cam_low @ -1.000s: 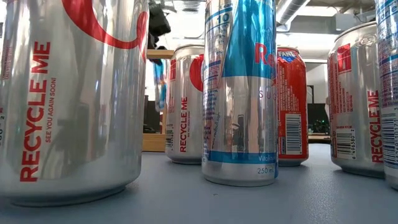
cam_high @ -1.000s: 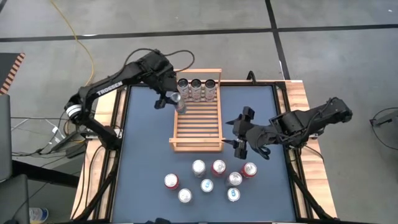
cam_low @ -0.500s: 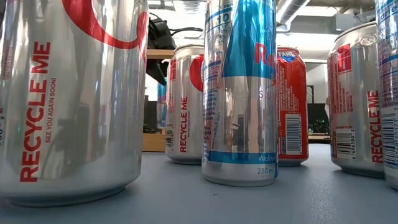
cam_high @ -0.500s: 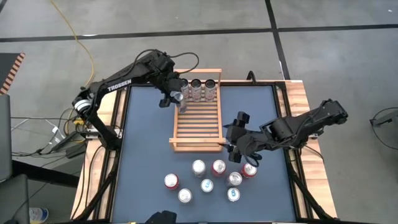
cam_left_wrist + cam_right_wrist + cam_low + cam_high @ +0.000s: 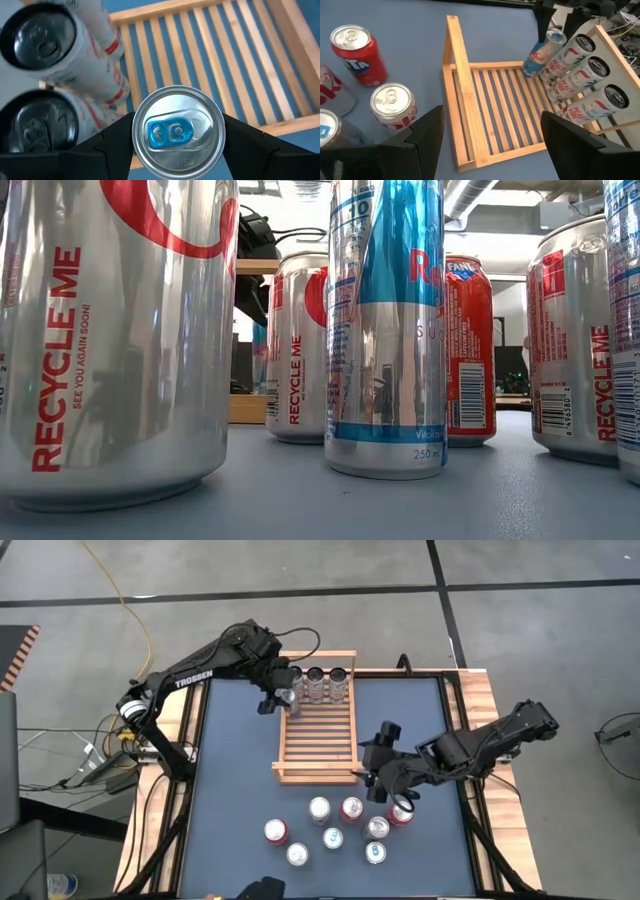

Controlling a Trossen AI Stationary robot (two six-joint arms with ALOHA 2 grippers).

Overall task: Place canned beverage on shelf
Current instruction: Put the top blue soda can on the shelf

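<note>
The shelf (image 5: 320, 740), a light-wood slatted rack, lies mid-table. Three white cans (image 5: 316, 680) stand in a row at its far end. My left gripper (image 5: 285, 697) is over the shelf's far left corner, shut on a slim blue-and-silver canned beverage (image 5: 539, 54) with a blue tab (image 5: 170, 132), right beside the white cans (image 5: 75, 65). My right gripper (image 5: 378, 777) hangs open by the shelf's near right corner, above the table, with nothing between its fingers (image 5: 427, 137). My left gripper pinches the can's upper wall just under the rim (image 5: 136, 131) between its two fingers, one on each side. The fingers slant down from the table's far left. The can hangs tilted below them over the slats (image 5: 520, 85). Whether its base touches the slats I cannot tell.
Several loose cans, red and silver, stand in a cluster on the blue mat near the front edge (image 5: 335, 830); they fill the low view (image 5: 385, 330). The shelf's raised near rail (image 5: 462, 85) lies just below my right gripper. Bare slats (image 5: 320, 730) stretch between the rails.
My left gripper has sunk with the blue can and gone a little toward the far edge, nearer the white cans; it stays shut on the can. My right gripper has shifted slightly toward the near edge and the loose cans.
</note>
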